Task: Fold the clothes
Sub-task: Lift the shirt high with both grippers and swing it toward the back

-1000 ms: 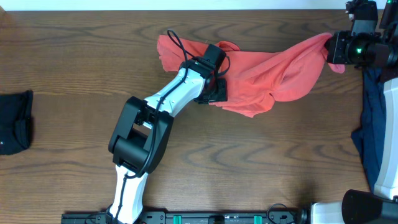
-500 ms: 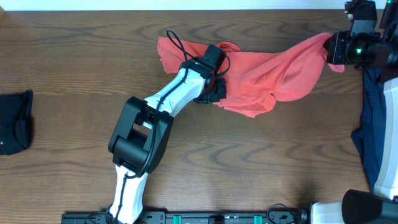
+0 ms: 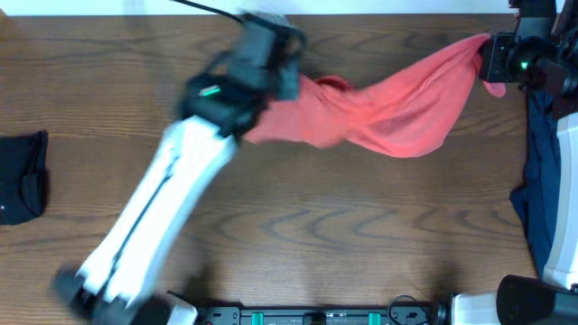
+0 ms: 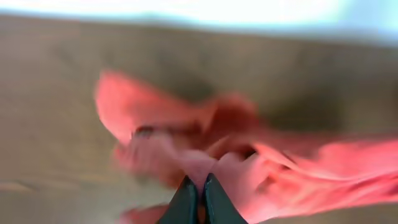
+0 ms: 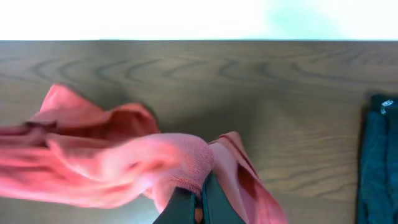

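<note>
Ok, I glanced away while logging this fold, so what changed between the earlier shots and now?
The left end effector closed on the coral T-shirt and swung toward the far edge of the table, hauling that end along. The right end effector kept its grip on the other end; black garment and navy shirt stayed put.

The right gripper (image 5: 199,201) sits at 6 o'clock, its dark fingers (image 5: 181,210) pinched together on a bunched fold of the coral-red T-shirt (image 5: 112,163), which trails off toward 9 o'clock over the wooden tabletop (image 5: 298,93). A navy shirt (image 5: 379,163) lies at 3 o'clock.
</note>
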Controlling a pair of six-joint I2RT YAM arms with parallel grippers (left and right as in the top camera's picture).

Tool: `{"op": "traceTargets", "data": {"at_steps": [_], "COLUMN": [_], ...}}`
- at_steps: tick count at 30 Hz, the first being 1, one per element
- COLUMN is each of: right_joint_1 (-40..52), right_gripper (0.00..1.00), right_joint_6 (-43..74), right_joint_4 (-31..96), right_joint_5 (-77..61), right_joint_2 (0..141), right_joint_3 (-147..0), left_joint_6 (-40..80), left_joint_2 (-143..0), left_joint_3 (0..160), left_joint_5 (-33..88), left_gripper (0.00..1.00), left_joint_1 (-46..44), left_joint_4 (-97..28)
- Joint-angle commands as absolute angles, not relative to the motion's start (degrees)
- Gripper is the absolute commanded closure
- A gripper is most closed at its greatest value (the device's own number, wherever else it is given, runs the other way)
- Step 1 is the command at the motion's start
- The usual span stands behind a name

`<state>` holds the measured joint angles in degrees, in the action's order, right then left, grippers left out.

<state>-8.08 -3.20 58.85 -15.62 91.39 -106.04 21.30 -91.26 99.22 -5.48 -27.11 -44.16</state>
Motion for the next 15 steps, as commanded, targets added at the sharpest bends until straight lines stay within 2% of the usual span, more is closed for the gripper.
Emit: {"op": "traceTargets", "data": {"at_steps": [1,8,15], "right_joint_1": [-8.45,-14.44,-17.02], "right_gripper": [0.99,0.99,0.99], "right_joint_6": [-2.35,0.3,-0.93], "right_joint_4": [57.39,57.67,65.34], "right_joint_5": [-13.39,-14.04,-13.93], "right_joint_2": [91.29,91.29,91.29], "right_joint_3": [-108.25,-115.81,-126.85], "left_joint_6": [19.92,19.88,19.22], "left_joint_2": [-85.14,-76.47,-74.24], "left_joint_3": [100.82,101.51,102.43], "left_joint_5": [-9.08,-8.6,-3.62], "left_gripper": [0.94,0.94,0.94], "left_joint_1": [-23.18,-13.89,-11.42], "left_joint_4": [-44.53,-44.53,-44.34]}}
